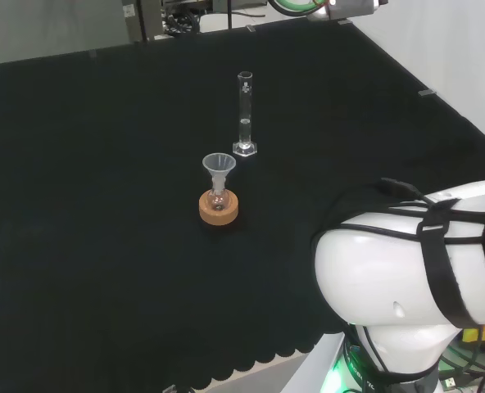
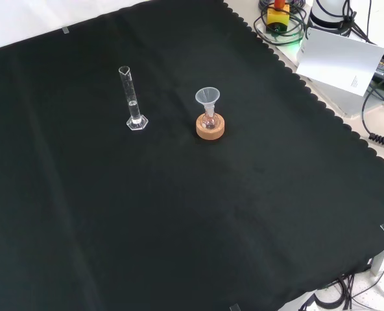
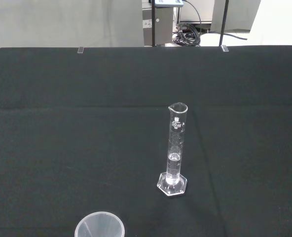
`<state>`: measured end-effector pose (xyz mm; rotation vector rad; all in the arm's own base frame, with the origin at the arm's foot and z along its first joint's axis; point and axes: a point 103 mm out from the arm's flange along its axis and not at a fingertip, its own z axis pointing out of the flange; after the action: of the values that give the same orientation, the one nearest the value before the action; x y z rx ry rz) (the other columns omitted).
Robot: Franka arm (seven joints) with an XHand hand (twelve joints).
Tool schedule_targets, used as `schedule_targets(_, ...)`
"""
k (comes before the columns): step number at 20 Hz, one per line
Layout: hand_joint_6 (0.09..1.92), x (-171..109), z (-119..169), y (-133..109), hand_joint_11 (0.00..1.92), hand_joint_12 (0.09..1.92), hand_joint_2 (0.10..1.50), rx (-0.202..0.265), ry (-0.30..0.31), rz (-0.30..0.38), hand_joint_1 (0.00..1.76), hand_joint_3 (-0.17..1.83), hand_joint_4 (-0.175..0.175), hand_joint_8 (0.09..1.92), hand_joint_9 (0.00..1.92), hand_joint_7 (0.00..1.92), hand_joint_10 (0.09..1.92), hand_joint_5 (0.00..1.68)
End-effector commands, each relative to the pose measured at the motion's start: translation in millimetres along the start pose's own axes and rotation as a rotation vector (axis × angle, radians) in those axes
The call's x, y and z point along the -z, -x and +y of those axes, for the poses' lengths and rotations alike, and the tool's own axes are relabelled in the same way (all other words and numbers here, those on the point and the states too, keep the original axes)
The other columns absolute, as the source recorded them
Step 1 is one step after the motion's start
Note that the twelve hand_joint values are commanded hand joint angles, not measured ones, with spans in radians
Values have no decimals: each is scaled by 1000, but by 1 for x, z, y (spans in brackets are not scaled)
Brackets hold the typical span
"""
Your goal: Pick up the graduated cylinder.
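**Cylinder stands upright ahead of the wrist, with the funnel in the foreground**

The graduated cylinder (image 1: 245,115) stands upright on its hexagonal foot on the black tabletop (image 1: 79,205), its long axis vertical and its spout at the top. A little clear liquid appears to sit low in the tube. In the head view it is just beyond and slightly right of a small flask (image 1: 219,196) that sits in a cork ring (image 1: 219,208) and carries a clear funnel (image 1: 219,166). In the front view the cylinder (image 2: 133,97) stands to the left of that flask, near it but apart.

From the wrist camera the cylinder (image 3: 175,150) stands ahead, clear on all sides, while the rim of the funnel (image 3: 99,226) shows nearer the camera and off to one side. So the reach probably has to run past the funnel without clipping it.

Whether the fingers are spread or curled cannot be told from these pictures. The cylinder stands free and untouched.

Since the tube is tall, thin and upright, a sideways grasp around its middle, above the liquid, looks the sensible way in. A push near the top could tip it.
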<state>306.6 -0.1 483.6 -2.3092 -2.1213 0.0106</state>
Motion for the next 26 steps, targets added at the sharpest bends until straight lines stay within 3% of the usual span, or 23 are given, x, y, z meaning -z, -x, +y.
schedule_targets(1,87,0,0,0,99,1382,1318,-2,7,-7,252,-14,-18,597,211,12,688,240)
schedule_targets(4,87,0,0,0,107,1358,1390,-4,1,-24,130,20,-9,561,208,9,666,233)
schedule_targets(18,87,-25,22,18,108,1355,1395,-88,-33,1,130,23,-10,545,216,21,654,237)
schedule_targets(26,87,-72,89,65,108,1357,1379,-97,-28,39,161,16,-15,546,230,40,653,228)
